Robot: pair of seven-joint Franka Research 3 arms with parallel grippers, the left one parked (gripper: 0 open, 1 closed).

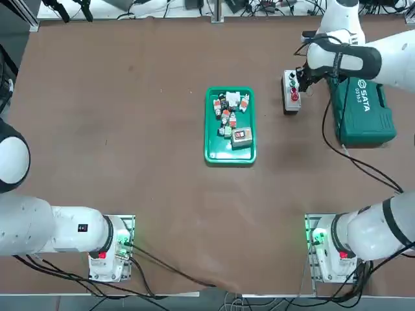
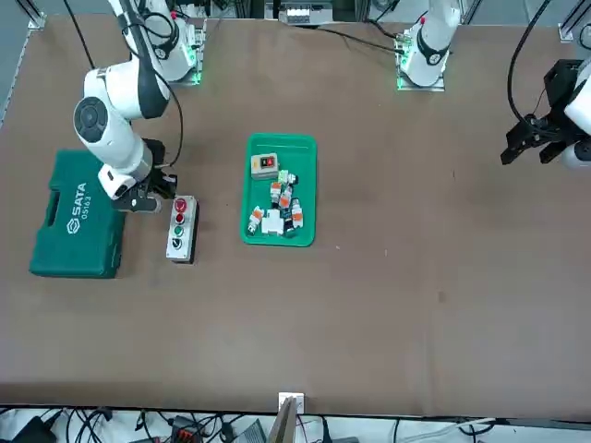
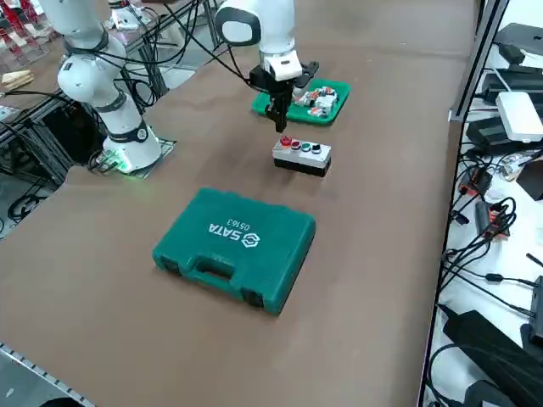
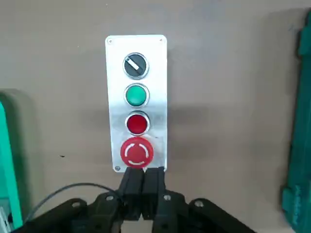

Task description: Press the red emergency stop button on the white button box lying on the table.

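Forearm of R arm [image 2: 120,111] is angling down; R gripper [image 4: 144,171] is hovering near button box [image 4: 137,102], jaws closed, no grip seen. Red e-stop button [image 4: 137,152] is sitting just beyond fingertips; contact unclear.

My right gripper [image 4: 144,171], fingers pressed shut, points down at the upper right of the top view, my white arm [image 1: 347,58] reaching in from the right edge.

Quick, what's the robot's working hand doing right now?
Right gripper: jaws closed, holding nothing, at the red emergency stop button end of the button box.
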